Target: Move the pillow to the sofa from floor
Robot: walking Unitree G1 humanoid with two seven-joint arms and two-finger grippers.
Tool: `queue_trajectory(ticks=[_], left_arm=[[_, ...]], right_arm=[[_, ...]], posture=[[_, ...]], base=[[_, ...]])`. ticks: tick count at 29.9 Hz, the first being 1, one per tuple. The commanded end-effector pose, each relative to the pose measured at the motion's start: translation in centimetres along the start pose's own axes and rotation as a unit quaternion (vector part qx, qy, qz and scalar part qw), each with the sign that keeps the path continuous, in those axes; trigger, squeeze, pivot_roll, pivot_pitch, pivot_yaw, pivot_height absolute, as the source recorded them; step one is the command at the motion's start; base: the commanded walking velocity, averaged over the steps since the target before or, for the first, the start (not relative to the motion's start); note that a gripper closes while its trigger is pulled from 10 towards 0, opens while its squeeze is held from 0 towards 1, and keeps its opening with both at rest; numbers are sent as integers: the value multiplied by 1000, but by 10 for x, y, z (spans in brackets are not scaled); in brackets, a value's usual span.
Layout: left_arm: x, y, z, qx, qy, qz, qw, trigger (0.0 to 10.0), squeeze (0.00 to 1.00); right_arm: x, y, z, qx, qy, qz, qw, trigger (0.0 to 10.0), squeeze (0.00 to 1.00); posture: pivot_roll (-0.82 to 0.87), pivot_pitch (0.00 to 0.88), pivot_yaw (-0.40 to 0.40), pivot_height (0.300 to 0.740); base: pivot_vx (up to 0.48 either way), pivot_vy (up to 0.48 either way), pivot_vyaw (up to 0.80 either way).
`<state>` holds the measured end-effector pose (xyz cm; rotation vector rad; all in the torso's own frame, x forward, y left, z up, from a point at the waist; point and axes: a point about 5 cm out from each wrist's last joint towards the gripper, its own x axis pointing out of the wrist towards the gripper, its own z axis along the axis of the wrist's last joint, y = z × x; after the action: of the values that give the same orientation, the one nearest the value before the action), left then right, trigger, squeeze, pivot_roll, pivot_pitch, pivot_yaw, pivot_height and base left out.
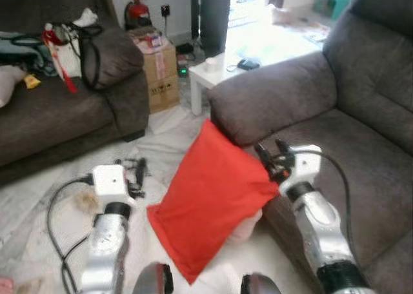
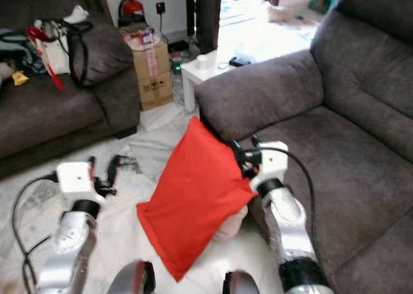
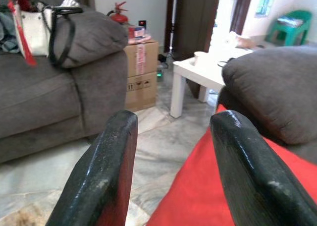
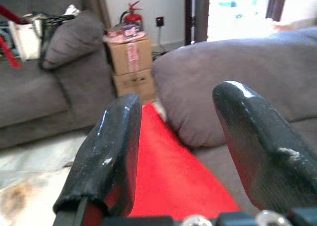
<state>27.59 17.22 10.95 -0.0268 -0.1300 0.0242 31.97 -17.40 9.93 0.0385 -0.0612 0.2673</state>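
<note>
So the red pillow [image 1: 210, 200] is leaning up against the front of the sofa [image 1: 361, 152], just under the armrest [image 1: 271, 100], with its lower corner down near the floor [image 1: 161, 139]. It looks like a soft, light cushion with smooth fabric, so I'd guess it'll sag and fold if pinched by one corner and could slide out of a weak grip. A thick bunch of the upper edge, or a squeeze from both sides, seems the safer bet.

The right gripper [image 1: 270, 157] sits at the pillow's 3 o'clock edge, arm reaching forward along the sofa front, fingers spread apart with red fabric showing between them, not clamped yet as far as I can tell. The left gripper [image 1: 137, 173] hangs out around 9 o'clock, a little off the pillow, fingers apart too.
</note>
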Motion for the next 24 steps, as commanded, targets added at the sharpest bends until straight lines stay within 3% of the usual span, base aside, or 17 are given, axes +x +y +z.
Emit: queue_trajectory(ticks=[1,24], left_arm=[[-1,8,-1,4,5,11,1000,10000,0],[-1,5,0,4,7,3,1000,10000,0]], right_arm=[[4,10,0,1,0,15,1000,10000,0],[4,9,-4,-2,8,15,1000,10000,0]], posture=[[8,93,-13,623],[10,89,-10,623]], base=[[349,0,0],[348,0,0]])
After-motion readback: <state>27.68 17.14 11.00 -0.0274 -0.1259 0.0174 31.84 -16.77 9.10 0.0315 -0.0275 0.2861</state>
